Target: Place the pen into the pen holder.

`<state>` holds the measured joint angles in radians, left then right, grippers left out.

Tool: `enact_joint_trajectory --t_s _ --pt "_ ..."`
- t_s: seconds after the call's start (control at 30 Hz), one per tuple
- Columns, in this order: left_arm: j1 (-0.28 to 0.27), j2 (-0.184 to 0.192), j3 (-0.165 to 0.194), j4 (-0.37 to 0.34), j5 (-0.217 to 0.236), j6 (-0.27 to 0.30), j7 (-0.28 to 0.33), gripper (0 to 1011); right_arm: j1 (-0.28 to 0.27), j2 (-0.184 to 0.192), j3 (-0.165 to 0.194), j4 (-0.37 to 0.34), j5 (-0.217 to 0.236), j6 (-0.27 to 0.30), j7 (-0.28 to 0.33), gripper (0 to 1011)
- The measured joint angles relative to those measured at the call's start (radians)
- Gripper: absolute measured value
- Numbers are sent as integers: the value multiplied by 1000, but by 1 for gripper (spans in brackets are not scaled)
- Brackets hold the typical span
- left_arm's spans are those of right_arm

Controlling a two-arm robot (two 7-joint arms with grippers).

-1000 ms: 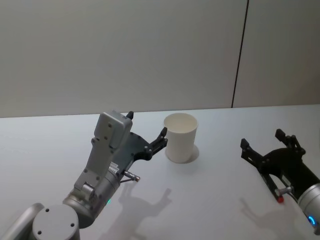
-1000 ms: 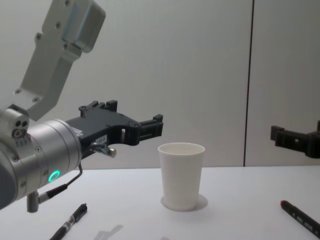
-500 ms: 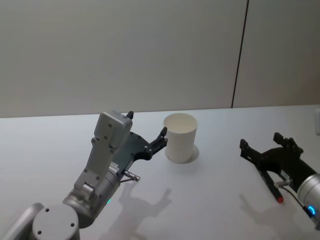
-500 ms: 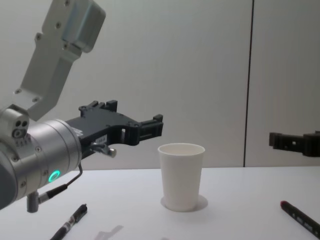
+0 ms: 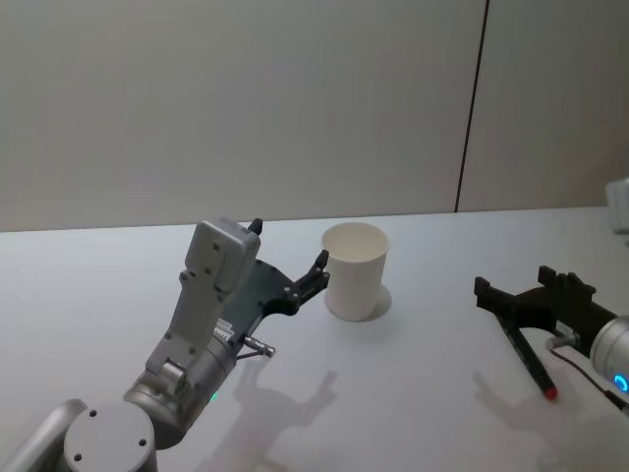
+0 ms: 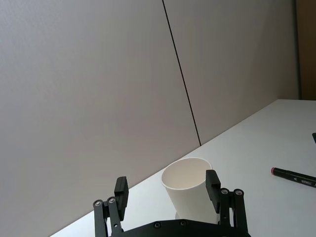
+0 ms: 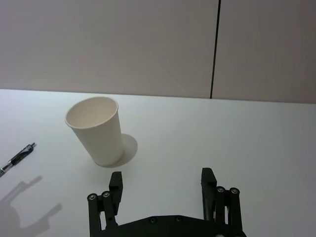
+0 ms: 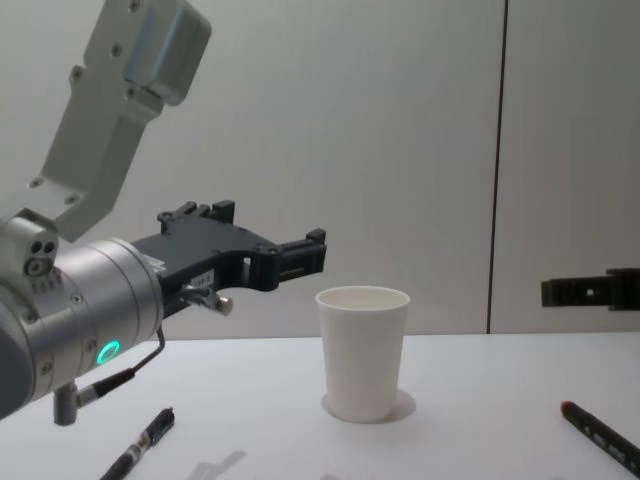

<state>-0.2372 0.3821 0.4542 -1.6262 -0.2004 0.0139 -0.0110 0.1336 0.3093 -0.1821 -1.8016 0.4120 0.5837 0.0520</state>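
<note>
Looking at a white table with everything on or over it. Seeing left gripper raised off the table just left of the pen holder, fingers spread wide, gripping nothing. From the head view, one fingertip looks nearly at the pen holder's wall. From the chest view it reads as above rim level and off to the side, so probably no contact. Seeing right gripper out on the right side, well apart from the pen holder, also spread wide and empty. Hanging above the red-tipped pen, clear of it. Finding pen holder upright mid-table, mouth up. Finding red-tipped pen flat on the table, right of the pen holder and well apart from it. Spotting a second, black click pen flat on the table at far left, on the left gripper's side, well apart from the pen holder
</note>
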Motion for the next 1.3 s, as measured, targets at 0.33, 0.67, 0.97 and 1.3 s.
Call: enact_joint_trajectory --t_s 0.33,0.67,0.97,1.3 --pt "0 0 0 0 0 0 0 1003 75 -2 10 46 10 146 34 1002" --pt "0 0 0 0 0 0 0 1003 163 -9 12 125 -9 272 75 1002" --pt "0 0 0 0 0 0 0 1003 249 -24 4 224 -48 347 108 1002" --pt "0 0 0 0 0 0 0 1003 330 -40 -13 332 -107 393 147 1002"
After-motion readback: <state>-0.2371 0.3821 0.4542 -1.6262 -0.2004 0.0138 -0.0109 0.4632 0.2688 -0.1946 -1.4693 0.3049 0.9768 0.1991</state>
